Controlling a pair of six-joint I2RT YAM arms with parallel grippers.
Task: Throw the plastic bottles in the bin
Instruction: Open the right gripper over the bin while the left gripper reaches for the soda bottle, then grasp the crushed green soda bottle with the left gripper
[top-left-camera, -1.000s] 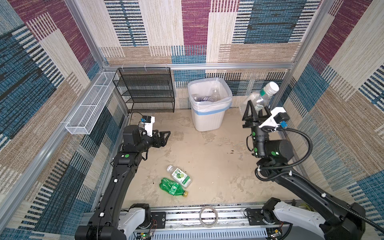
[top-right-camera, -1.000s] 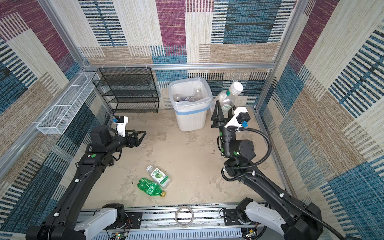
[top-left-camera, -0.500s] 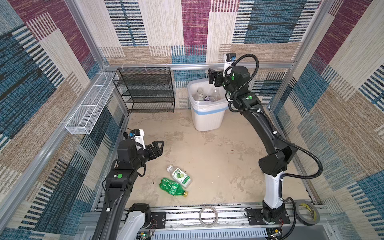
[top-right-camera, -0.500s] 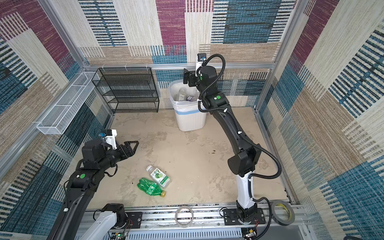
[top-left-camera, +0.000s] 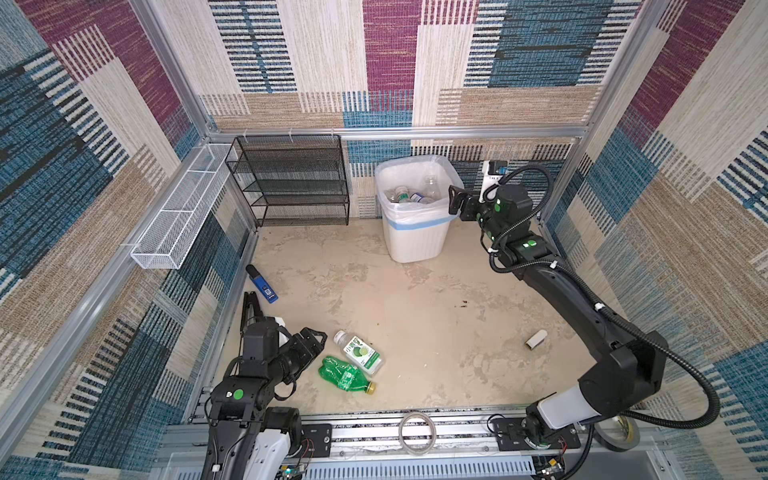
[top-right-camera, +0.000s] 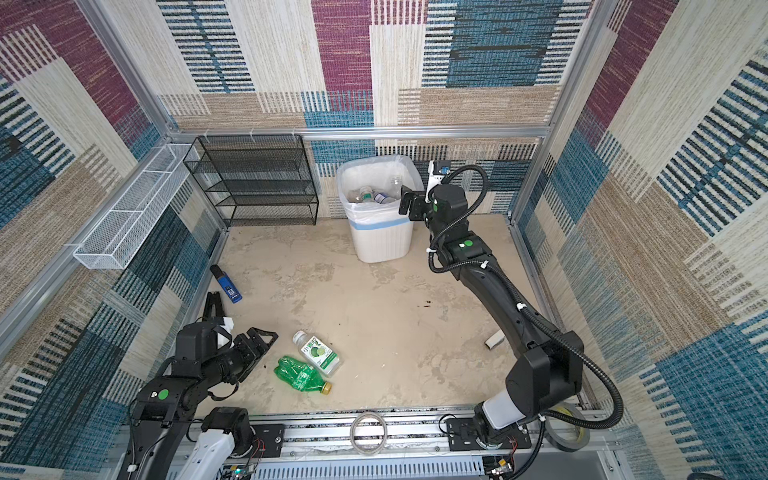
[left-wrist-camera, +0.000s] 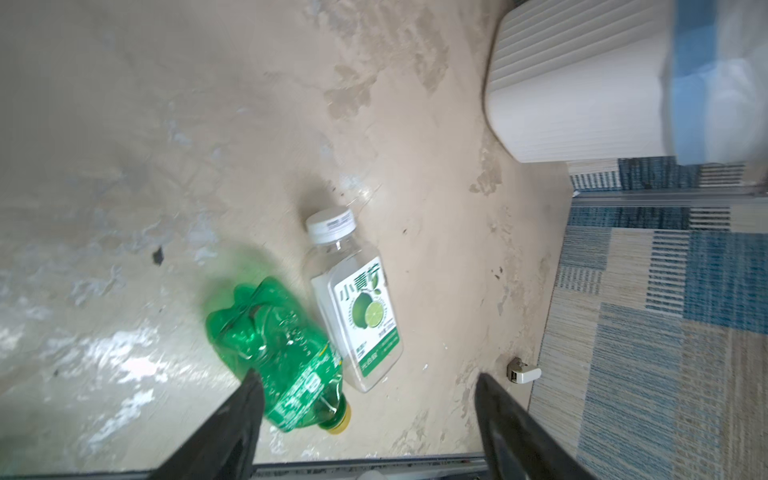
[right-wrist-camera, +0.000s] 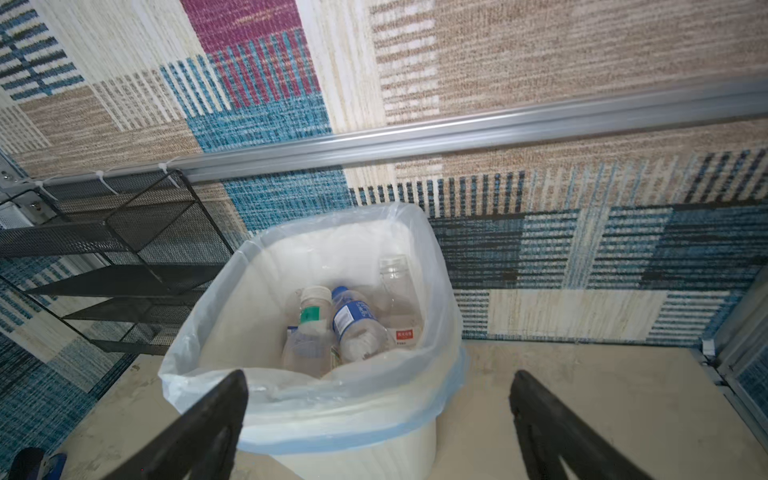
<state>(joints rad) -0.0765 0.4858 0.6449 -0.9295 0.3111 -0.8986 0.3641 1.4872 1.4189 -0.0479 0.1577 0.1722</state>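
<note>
A stained beige floor (top-left-camera: 415, 316) lies inside patchwork carpet walls. At the back stands the white ribbed bin (top-left-camera: 415, 245), bag-lined, with several clear bottles (right-wrist-camera: 353, 324) lying in it. The right gripper (top-left-camera: 455, 201) hangs just beside the bin's rim, jaws spread wide and empty. Near the front, a crushed green bottle (top-left-camera: 343, 374) and a clear lime-label bottle (top-left-camera: 359, 353) lie side by side on the floor. The left gripper (left-wrist-camera: 368, 378) sits low just beside them, jaws parted, gripping nothing; it may be brushing the green bottle, but the wrist view does not settle that
</note>
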